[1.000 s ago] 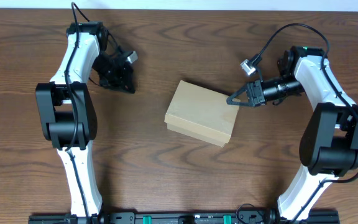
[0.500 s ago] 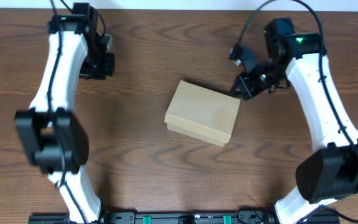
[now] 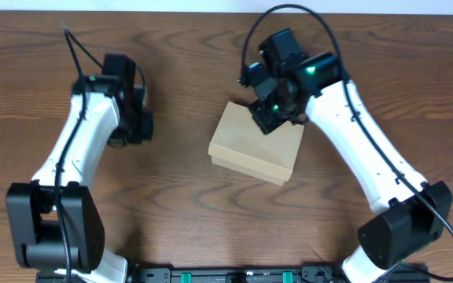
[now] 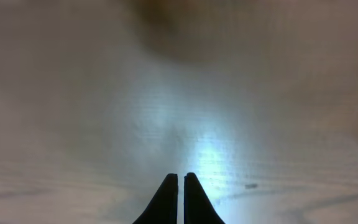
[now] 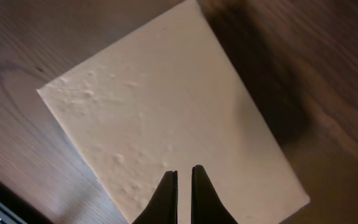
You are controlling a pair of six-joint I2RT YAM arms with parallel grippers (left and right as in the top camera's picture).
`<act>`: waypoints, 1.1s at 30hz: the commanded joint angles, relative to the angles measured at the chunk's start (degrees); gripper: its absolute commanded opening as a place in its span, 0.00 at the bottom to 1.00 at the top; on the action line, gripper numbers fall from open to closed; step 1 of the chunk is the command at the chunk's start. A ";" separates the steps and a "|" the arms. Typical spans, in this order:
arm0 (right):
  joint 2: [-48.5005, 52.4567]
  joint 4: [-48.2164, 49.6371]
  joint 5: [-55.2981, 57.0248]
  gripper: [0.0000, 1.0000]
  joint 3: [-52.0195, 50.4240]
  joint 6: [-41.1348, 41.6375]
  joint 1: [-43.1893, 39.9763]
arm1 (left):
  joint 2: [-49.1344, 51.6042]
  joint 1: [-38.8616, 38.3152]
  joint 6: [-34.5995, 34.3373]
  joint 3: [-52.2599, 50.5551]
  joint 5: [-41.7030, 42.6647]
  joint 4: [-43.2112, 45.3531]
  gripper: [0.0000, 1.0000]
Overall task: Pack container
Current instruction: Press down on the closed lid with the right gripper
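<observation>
Looking down on a dark wood-grain surface [image 3: 187, 189], with the container [image 3: 256, 145] lying closed and turned at a slant near its middle, lid flat. Finding the right fingers [image 5: 171, 186] pressed together, holding nothing, pointing down over the container's far edge; failing to tell whether touching the lid. Finding the left fingers [image 4: 173, 186] also pressed together and empty, hanging over bare surface well apart from the container, to its left. Getting only a blurred, glare-washed surface from the left wrist view.
</observation>
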 commanded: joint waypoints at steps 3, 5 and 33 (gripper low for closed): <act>-0.33 0.52 6.23 0.01 0.00 7.98 4.46 | -2.67 -3.50 -1.38 -3.72 0.04 0.59 0.06; -0.33 0.57 6.97 0.01 -0.63 9.73 5.95 | -2.69 -4.48 -1.38 -3.76 -0.02 1.14 0.06; -0.33 12.83 5.95 0.01 -21.16 17.09 11.76 | -2.71 -4.94 -1.31 -3.76 -0.46 2.75 0.06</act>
